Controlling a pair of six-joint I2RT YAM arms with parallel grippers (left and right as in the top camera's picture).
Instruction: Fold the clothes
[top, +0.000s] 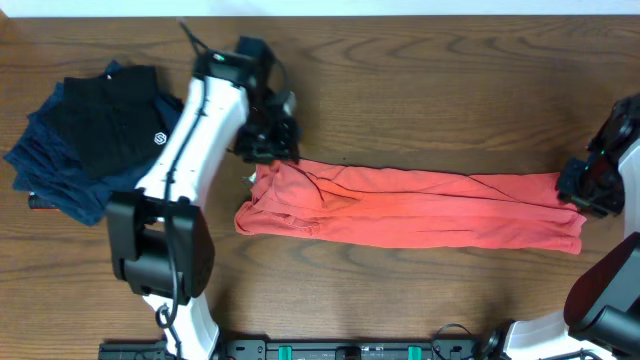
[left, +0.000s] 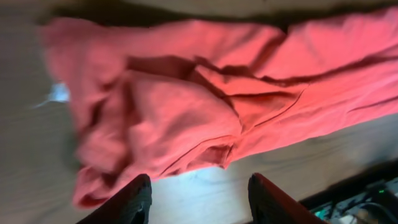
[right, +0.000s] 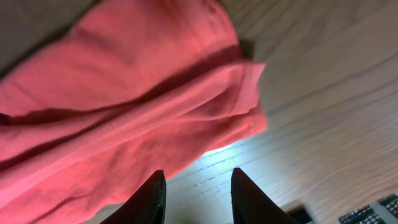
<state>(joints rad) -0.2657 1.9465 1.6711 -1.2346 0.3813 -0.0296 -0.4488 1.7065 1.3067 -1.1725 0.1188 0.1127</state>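
Released, the left jaws and right jaws hover over opposite edges of the T-shirt (top: 410, 212).

Lettering of T-shirt (top: 410, 212) hidden inside the fold. Right arm (top: 628, 150) cut by overhead's edge. Neck tag (left: 59, 93) blurred, unreadable.

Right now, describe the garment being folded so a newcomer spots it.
On the wooden table, look at the middle, right of the stack of folded navy and black garments. The red-orange T-shirt lies there as a long horizontal band. It is the only bright, stretched-out piece; its neighbours are dark and stacked.
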